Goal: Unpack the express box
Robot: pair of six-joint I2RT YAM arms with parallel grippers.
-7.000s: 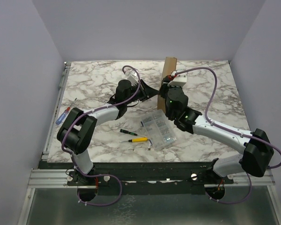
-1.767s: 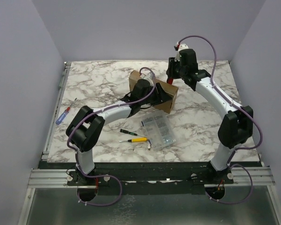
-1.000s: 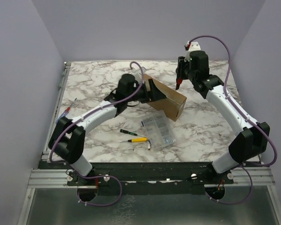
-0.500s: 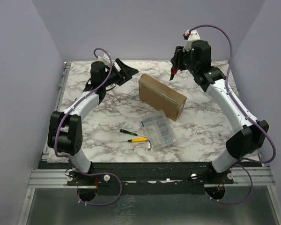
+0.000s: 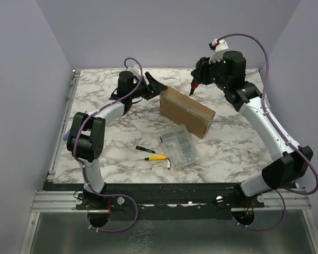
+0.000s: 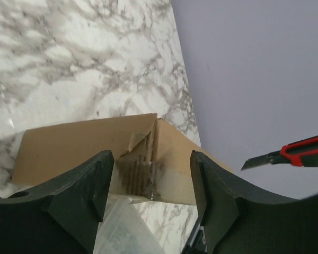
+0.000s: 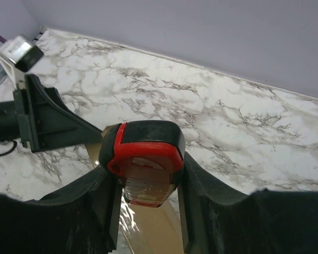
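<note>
Left gripper point(image 5: 157, 88) moved rightward, jaws apart, at flat brown cardboard express box point(image 5: 188, 111); right gripper point(image 5: 200, 74) clamping red-black utility knife point(image 6: 302, 152)

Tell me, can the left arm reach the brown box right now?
Probably yes. The left gripper is open, facing the express box with nothing between them. The box cutter in the right gripper hangs off to one side.

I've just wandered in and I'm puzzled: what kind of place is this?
Probably a lab test booth for robots. Bare lilac walls box in a single marble-patterned table, and the left arm and right arm are bolted to a metal rail at its near edge.
</note>
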